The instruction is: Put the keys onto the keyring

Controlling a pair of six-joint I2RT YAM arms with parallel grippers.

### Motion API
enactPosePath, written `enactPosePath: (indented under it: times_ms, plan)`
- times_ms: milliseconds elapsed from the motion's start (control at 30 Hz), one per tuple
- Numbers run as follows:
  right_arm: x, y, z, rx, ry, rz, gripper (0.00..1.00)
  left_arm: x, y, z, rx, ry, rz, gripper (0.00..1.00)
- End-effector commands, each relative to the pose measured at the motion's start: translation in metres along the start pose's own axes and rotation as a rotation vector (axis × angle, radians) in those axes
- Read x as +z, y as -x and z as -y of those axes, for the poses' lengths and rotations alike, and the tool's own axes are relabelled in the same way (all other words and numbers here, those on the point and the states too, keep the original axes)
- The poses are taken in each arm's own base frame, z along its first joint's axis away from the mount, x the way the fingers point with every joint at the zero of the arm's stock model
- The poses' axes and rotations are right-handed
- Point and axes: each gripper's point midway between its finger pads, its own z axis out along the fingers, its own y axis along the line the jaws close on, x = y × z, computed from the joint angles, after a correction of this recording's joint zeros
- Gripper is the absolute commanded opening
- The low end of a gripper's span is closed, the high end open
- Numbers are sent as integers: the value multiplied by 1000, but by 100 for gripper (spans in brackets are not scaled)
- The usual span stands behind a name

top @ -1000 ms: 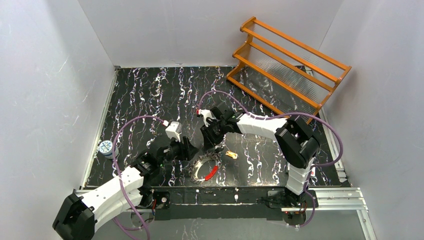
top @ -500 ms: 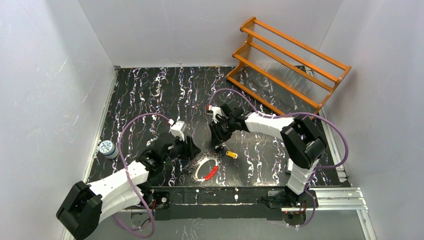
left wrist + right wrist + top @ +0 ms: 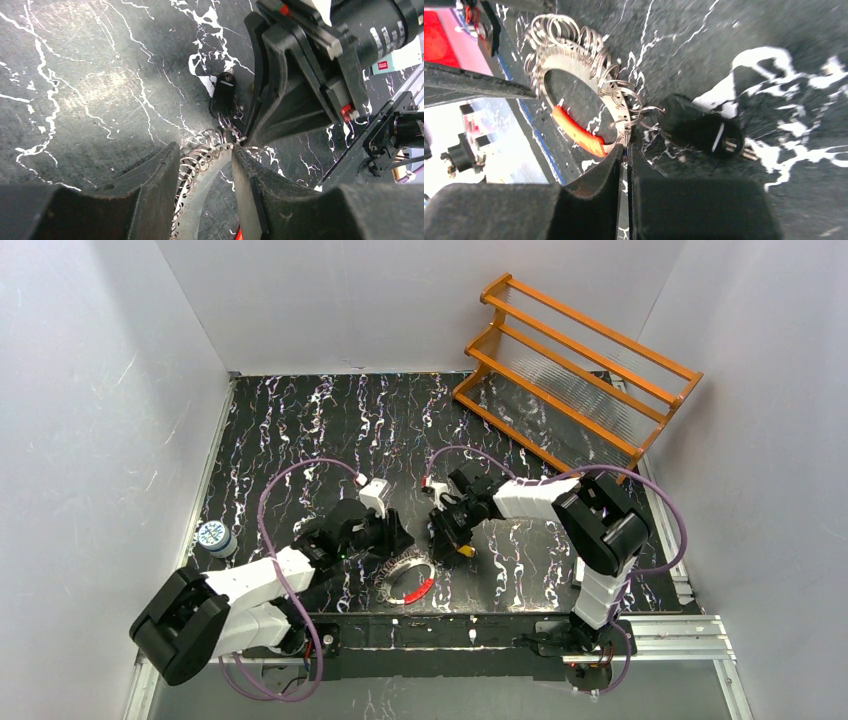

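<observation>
Keyring (image 3: 424,587) lies at mid near edge, left gripper (image 3: 203,150) spread loose around it, right gripper (image 3: 625,150) clenched on its wire, dark key (image 3: 696,130) alongside; thin pinch could slip and drag the ring.

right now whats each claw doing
Left claw: fingers either side of the keyring; part open, not clamped.
Right claw: closed, pinching the keyring's thin wire.
</observation>
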Motion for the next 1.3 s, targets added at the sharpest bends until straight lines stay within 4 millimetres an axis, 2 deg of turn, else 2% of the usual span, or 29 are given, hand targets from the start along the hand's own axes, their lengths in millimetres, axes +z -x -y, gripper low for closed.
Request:
enactPosePath:
  times_ms: [0, 67, 133, 267, 400, 500, 733, 900, 1100, 1233, 1267]
  plan:
    - [-8, -5, -38, -67, 130, 12, 15, 9, 17, 11, 9, -1, 39, 41]
    - [-10, -8, -48, -93, 152, 21, 15, 12, 17, 13, 12, 9, 34, 41]
    - [-15, -5, -52, -108, 148, 50, 21, 16, 17, 16, 18, 14, 29, 41]
    - [-25, 14, -48, -113, 71, 120, 28, 19, 13, 17, 36, 42, 7, 41]
    - [-32, 35, -40, -97, 22, 171, 28, 16, 10, 12, 35, 71, 1, 41]
    - [-28, 45, -37, -94, 17, 161, 27, 10, 8, 5, 27, 101, 11, 40]
    - [-13, 51, -31, -86, 38, 136, 28, -7, 0, -1, 14, 108, 40, 37]
    - [0, 46, -25, -62, 77, 86, 27, -12, -7, 5, 13, 62, 36, 36]
    - [1, 30, -29, -55, 117, 67, 26, -11, -8, 22, 34, -37, 37, 31]
    - [0, 19, -28, -46, 122, 59, 23, -6, -7, 27, 18, -57, 39, 30]
    - [-1, 18, -28, -46, 123, 59, 18, -5, -8, 29, 14, -63, 37, 30]
